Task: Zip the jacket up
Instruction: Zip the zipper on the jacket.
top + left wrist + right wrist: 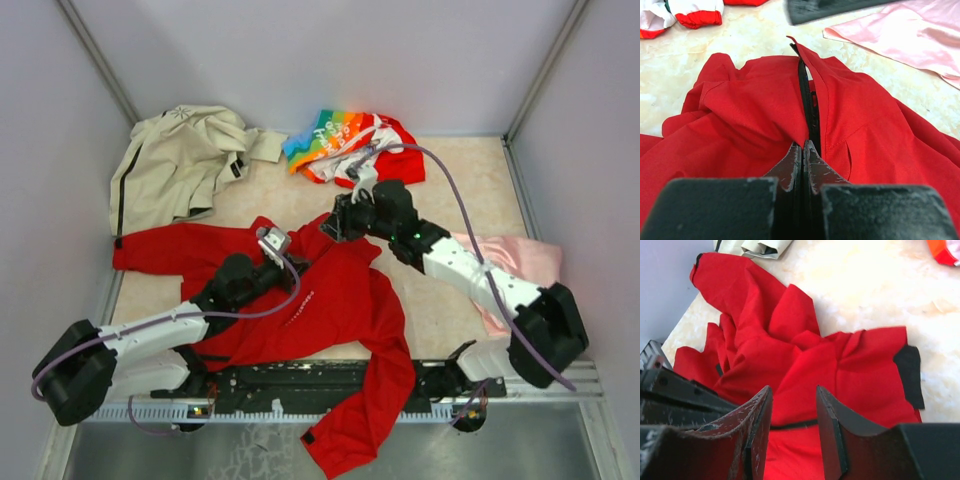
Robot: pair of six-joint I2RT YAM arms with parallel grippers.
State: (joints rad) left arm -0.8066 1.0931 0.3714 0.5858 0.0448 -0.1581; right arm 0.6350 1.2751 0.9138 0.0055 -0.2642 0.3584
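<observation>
Red jacket [345,300] lies crumpled in the middle, near side, between both arms. Left gripper [803,146] is pinched tight on its zipper [805,95]. Right gripper [793,390] hovers half-spread over the jacket's far end, holding nothing.

A beige jacket [175,165] with a black stripe lies crumpled in the far left corner of the pale, marbled tabletop [450,190] — one flap reaching toward the middle. Just to its right, by the back wall [300,50], sits a bunched garment [335,140] printed in rainbow bands and white, with red edging. A pink satiny cloth [525,262] lies flat at the right side — well apart from the other two. Grey walls enclose the tabletop on three sides.
</observation>
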